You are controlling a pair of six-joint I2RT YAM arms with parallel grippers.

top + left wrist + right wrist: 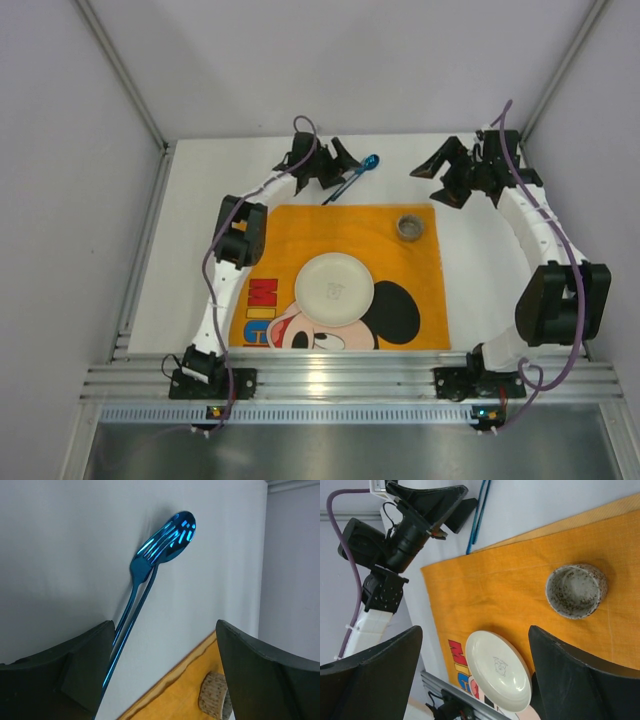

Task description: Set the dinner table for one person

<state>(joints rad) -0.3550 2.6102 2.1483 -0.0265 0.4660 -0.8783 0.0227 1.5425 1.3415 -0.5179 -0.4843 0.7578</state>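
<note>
Left end effector (343,170) and right end effector (432,186) gape empty over white dinner table (190,250).

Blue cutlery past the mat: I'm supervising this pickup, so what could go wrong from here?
The blue cutlery is two overlapped pieces; the open left gripper, over both handles, may lift both or drop one.
The handles lie flat on the dinner table, so the fingers might scrape it.
The placemat edge is close and could snag.
</note>
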